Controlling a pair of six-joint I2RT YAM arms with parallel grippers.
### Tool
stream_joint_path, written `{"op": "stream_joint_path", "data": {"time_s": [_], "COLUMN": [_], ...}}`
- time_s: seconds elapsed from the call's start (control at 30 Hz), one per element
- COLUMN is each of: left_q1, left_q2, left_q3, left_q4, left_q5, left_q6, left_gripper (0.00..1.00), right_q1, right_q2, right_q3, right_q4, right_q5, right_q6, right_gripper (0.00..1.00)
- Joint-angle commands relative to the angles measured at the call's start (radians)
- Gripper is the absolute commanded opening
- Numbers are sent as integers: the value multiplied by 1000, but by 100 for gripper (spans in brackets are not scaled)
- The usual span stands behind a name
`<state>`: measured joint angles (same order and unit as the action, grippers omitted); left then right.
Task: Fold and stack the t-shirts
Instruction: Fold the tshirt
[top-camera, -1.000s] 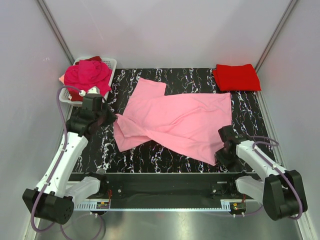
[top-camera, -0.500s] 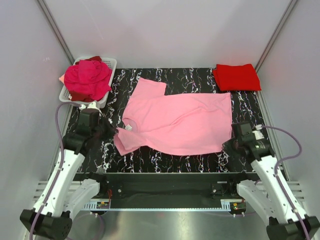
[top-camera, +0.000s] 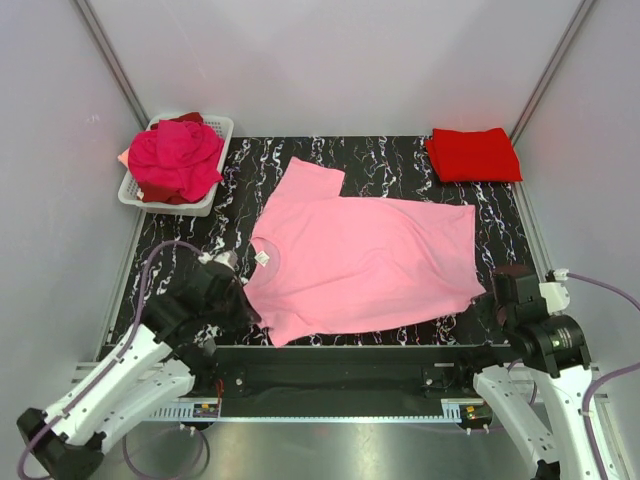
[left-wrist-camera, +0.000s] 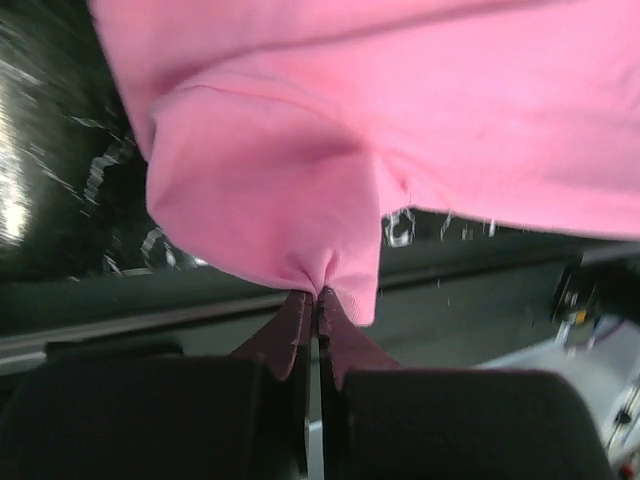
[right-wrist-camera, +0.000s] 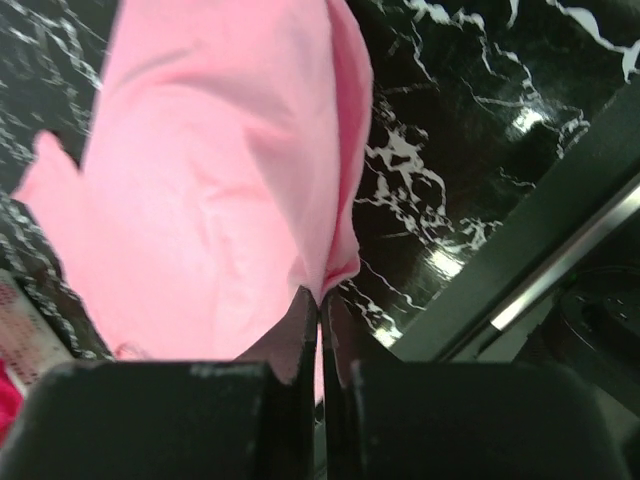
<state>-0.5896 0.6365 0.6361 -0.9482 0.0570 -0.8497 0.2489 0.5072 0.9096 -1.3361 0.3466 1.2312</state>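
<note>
A light pink t-shirt lies spread on the black marbled table, its neck label at the left. My left gripper is shut on the shirt's near-left sleeve. My right gripper is shut on the shirt's near-right hem corner. A folded bright red t-shirt lies at the far right corner. Magenta and dark red t-shirts are heaped in the basket at the far left.
A white mesh basket stands at the far left corner. The black table has a metal rail along its near edge. Grey walls close in the left, right and back.
My left gripper has pulled toward the near edge and my right gripper has risen, with the pink shirt in them. The crumpled shirt has been drawn out flat, and its near edge now lies close to the table's front.
</note>
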Motion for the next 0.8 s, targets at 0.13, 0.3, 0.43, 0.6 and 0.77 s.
{"op": "stream_joint_path", "data": {"time_s": [0.13, 0.3, 0.43, 0.6, 0.77], "left_q1": [-302, -296, -244, -95, 60], "left_q2": [52, 155, 281, 418, 580], "left_q3": [14, 222, 349, 453, 562], "left_q4": [-26, -133, -169, -100, -43], "left_q5": [-201, -356, -372, -281, -177], "left_q6": [-235, -145, -31, 157, 311], "left_gripper": [0, 0, 1, 1, 1], "right_q1": [3, 3, 3, 3, -7], "right_q2": [-15, -22, -12, 123, 259], "right_q3": [49, -131, -134, -66, -43], "right_q4": [-97, 46, 101, 140, 225], "right_q5": [65, -153, -141, -90, -55], "right_q6": [-21, -56, -53, -78, -96], "right_gripper": [0, 0, 0, 0, 0]}}
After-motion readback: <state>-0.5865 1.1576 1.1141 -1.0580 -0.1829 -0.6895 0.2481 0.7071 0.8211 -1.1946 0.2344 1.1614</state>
